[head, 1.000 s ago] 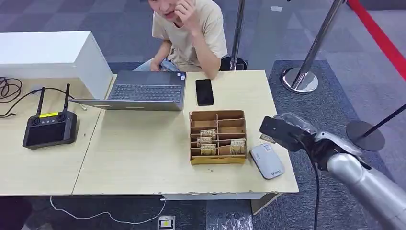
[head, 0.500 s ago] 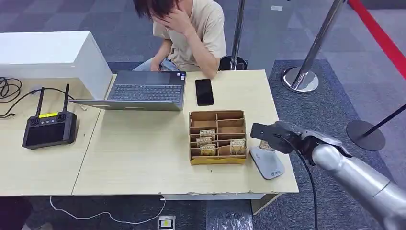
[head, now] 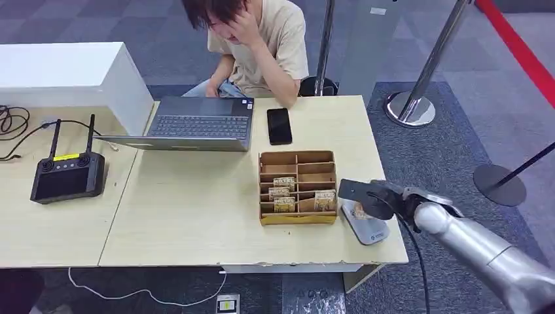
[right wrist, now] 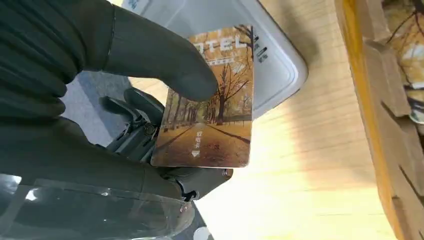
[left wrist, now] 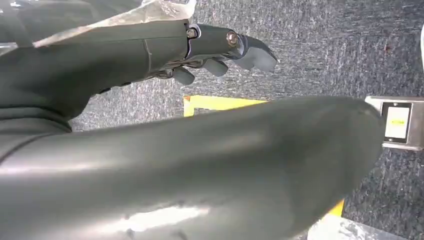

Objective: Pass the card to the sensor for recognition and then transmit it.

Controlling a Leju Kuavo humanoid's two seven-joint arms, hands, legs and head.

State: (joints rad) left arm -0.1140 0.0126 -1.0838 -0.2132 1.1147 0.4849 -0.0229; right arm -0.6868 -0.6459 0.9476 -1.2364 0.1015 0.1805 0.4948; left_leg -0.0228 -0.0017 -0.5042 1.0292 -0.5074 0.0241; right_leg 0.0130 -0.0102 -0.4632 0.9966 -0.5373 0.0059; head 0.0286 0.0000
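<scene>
My right hand (head: 376, 199) holds a hotel card (right wrist: 212, 107) printed with autumn trees, the thumb (right wrist: 165, 60) pressing its face. The card (head: 360, 210) hangs just above the white card sensor (head: 366, 224), which lies on the table near its right front corner; in the right wrist view the card overlaps the sensor (right wrist: 272, 65). Whether the card touches the sensor I cannot tell. A cardboard card box (head: 298, 188) with several similar cards stands just left of the sensor. My left hand (left wrist: 220, 47) hangs over the carpet, fingers loosely curled, holding nothing.
A person (head: 258, 39) sits at the table's far side behind a laptop (head: 196, 124) and a black phone (head: 279, 125). A black remote controller (head: 67, 173) lies at the left. Metal stanchion posts (head: 412, 108) stand on the carpet to the right. The table edge (head: 386, 196) runs beside the sensor.
My right hand has moved down with the card, closer to the sensor. The person has lowered their head onto a hand.
</scene>
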